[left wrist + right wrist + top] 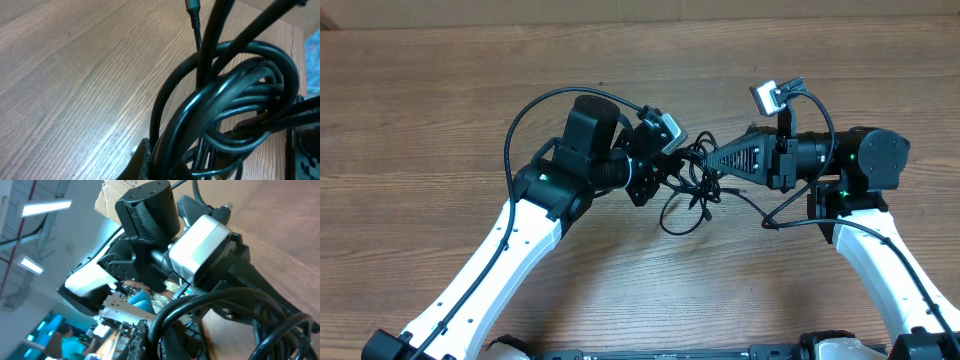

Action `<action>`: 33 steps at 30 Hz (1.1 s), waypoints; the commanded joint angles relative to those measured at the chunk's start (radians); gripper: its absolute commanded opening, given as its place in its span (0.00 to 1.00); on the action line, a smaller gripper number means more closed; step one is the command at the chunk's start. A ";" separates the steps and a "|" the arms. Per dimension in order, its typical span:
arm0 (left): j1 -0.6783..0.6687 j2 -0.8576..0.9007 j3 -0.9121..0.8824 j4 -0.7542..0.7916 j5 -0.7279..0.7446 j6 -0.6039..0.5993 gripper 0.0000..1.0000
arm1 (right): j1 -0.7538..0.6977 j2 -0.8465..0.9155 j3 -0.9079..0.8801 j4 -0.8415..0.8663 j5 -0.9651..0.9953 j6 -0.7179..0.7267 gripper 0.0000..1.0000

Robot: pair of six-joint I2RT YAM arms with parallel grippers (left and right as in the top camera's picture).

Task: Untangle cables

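Overhead, we see the left pincer (670, 163) and the right pincer (713, 160) almost tip to tip, both closed on the tangled black cables (691, 196). The knot sits between the two pincers. Slack loops hang beneath them above the wooden desk (440, 110), nearer the arm bases.
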 commanded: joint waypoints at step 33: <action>0.006 0.038 -0.010 -0.248 -0.039 0.505 0.04 | 0.005 -0.024 0.023 -0.495 0.765 0.192 0.04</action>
